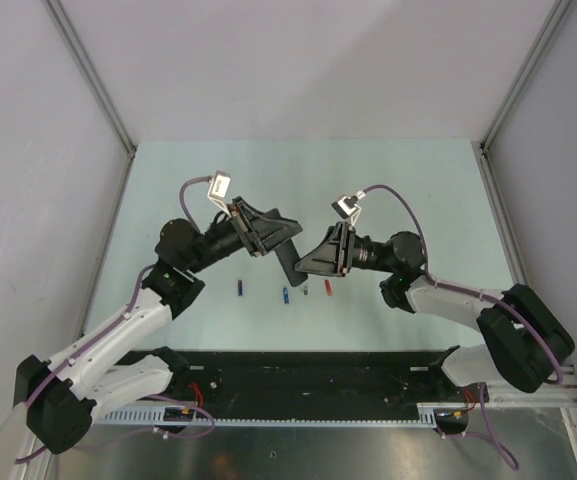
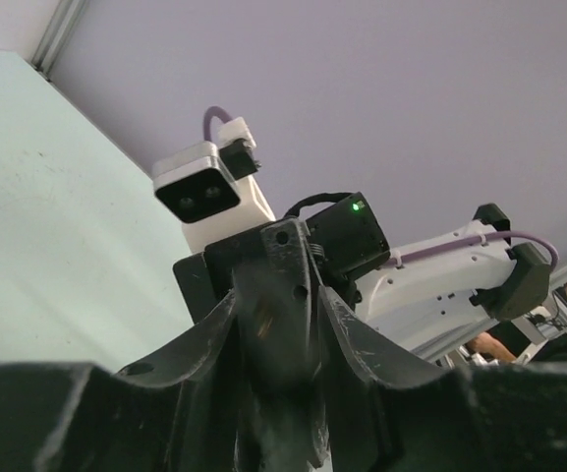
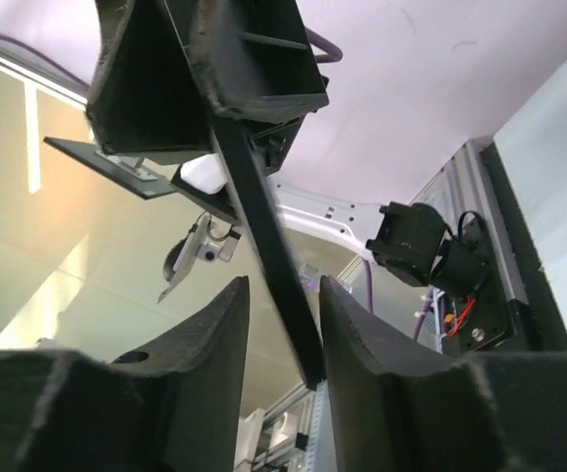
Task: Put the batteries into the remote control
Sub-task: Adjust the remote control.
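Here left fingers [image 2: 202, 356] clamp the slim black remote control [image 3: 268, 246], right fingers [image 3: 214, 334] parted around it.

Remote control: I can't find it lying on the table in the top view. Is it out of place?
It is off the table. The left gripper holds the remote control aloft and tilted, its free end between the open fingers of the right gripper. The batteries lie loose on the table.

Remote control [image 3: 268, 236] was smooth black plastic with a faint sheen. Surface [image 1: 218, 180] looked matt, pale green. Arm shells [image 1: 118, 335] were glossy white plastic; rail [image 1: 298, 419] was bare ribbed metal.
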`<state>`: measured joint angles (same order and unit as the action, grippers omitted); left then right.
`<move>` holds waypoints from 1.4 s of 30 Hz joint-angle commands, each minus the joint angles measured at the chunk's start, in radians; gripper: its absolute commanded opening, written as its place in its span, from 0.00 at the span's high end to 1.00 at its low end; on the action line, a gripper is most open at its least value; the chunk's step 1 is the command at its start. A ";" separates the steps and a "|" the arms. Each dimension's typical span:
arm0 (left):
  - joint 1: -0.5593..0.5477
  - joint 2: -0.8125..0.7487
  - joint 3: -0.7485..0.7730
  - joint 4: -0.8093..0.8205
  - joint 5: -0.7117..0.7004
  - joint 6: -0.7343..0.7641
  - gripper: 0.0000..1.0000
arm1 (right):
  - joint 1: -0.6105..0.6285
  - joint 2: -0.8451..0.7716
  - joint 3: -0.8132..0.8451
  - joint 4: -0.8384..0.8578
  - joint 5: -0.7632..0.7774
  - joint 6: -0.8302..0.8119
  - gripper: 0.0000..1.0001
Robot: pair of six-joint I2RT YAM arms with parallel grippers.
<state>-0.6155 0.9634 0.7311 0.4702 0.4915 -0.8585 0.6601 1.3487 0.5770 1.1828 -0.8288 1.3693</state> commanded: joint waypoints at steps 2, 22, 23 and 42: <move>-0.009 -0.002 -0.012 0.070 0.030 -0.022 1.00 | 0.007 0.067 0.001 0.325 -0.046 0.148 0.72; -0.012 0.017 -0.048 0.073 0.030 -0.030 1.00 | 0.024 -0.161 0.049 -0.331 -0.041 -0.225 0.69; -0.010 0.023 -0.050 0.074 0.033 -0.034 1.00 | 0.029 -0.166 0.061 -0.356 -0.038 -0.240 0.65; -0.026 0.046 -0.052 0.073 0.068 -0.057 1.00 | 0.113 -0.120 0.172 -0.651 0.020 -0.441 0.90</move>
<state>-0.6319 1.0107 0.6823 0.5022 0.5354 -0.9360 0.7658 1.2171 0.7090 0.5472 -0.8299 0.9321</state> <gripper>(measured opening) 0.204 0.210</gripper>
